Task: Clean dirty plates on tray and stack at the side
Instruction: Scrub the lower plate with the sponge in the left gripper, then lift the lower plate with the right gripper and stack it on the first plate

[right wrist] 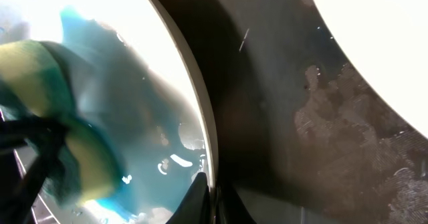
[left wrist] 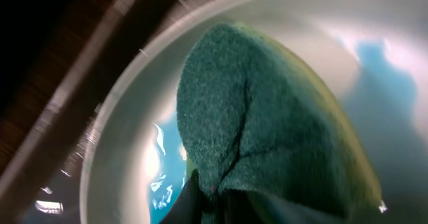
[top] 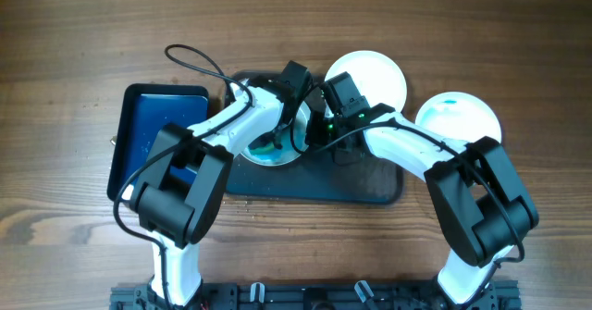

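My left jaws pinch a green-and-yellow sponge [left wrist: 267, 117], pressed onto the paint-smeared round white plate [top: 280, 155] lying left of centre on the dark grey rimmed tray [top: 370, 186]. My right jaws pinch that plate's rim on its tray-centre side. The blue smear [right wrist: 127, 110] lies between sponge and held rim, so I judge the left arm should wipe towards the rim.

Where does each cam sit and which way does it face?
Overhead: above the table, facing straight down; left arm, right arm, tray.
Left wrist: on left arm, close on sponge pressed into smeared plate; left tool at bottom edge.
Right wrist: low over tray, facing that plate's rim; right tool clamps it.
Shared: both wrist views show sponge and smeared plate.
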`<state>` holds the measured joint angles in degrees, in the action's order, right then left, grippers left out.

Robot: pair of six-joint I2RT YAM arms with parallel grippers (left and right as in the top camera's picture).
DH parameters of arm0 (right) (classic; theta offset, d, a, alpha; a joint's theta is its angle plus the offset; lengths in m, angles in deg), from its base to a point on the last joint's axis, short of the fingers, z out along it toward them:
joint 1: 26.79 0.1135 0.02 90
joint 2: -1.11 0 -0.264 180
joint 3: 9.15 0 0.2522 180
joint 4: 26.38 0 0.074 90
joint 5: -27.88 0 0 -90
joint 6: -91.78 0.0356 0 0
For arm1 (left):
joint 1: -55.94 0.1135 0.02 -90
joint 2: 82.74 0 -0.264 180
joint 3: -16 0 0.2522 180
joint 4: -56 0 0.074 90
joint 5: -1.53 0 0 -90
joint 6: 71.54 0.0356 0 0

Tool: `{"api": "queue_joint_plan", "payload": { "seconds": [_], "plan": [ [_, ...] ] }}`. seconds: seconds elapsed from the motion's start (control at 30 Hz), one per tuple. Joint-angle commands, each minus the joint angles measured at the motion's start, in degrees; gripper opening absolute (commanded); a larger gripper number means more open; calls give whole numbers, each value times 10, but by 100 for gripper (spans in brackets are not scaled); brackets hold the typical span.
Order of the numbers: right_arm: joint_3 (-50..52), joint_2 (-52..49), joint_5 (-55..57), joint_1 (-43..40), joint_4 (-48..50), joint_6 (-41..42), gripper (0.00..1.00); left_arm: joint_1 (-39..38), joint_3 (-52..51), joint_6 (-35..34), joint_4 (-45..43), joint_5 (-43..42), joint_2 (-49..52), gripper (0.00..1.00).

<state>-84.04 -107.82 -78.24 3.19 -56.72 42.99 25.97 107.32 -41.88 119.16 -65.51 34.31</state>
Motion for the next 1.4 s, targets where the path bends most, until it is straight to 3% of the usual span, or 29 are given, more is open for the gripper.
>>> {"api": "queue_joint_plan", "payload": {
  "seconds": [0.0,0.2,0.37,0.53,0.73,0.83,1.0,1.17,1.37],
  "plan": [
    [11,-13,6,0,-13,-6,4,26,-27,-33,-5,182,42,4],
    [11,-13,5,0,-12,-5,4,17,-7,-23,-5,194,40,4],
    [11,-13,6,0,-12,-6,4,-9,40,116,-5,190,32,4],
    [11,-13,6,0,-14,-9,4,7,103,201,-5,50,-20,4],
    [11,-9,-19,0,-6,-40,4,81,110,218,20,-6,-115,4],
    [10,27,-16,3,-8,-79,4,135,110,306,44,-129,-136,4],
    [10,115,142,35,-80,-123,4,173,103,316,74,-176,-130,4],
    [10,192,410,110,-139,-162,4,172,99,316,71,-176,-130,4],
    [10,218,726,233,-138,-241,4,172,86,316,72,-176,-129,4]
  ]
}}
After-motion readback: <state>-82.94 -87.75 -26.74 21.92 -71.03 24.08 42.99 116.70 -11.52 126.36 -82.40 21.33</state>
